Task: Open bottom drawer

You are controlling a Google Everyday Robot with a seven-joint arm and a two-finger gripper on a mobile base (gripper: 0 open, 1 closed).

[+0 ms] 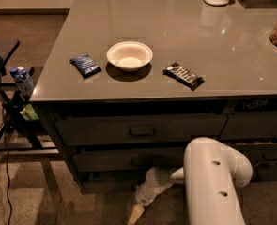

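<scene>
Camera view — gripper (136,213) low beside the bottom drawer (105,185).

The counter (175,27) is glossy grey. On it sit a white bowl (129,55), a blue packet (85,64) and a black bar (183,75) with white markings. The bottom drawer (107,185) is dark grey-brown, like the fronts above it. The arm (213,182) is white. Its gripper (135,213), low by the floor before that drawer, is pale cream. The floor (44,200) is speckled beige.
</scene>
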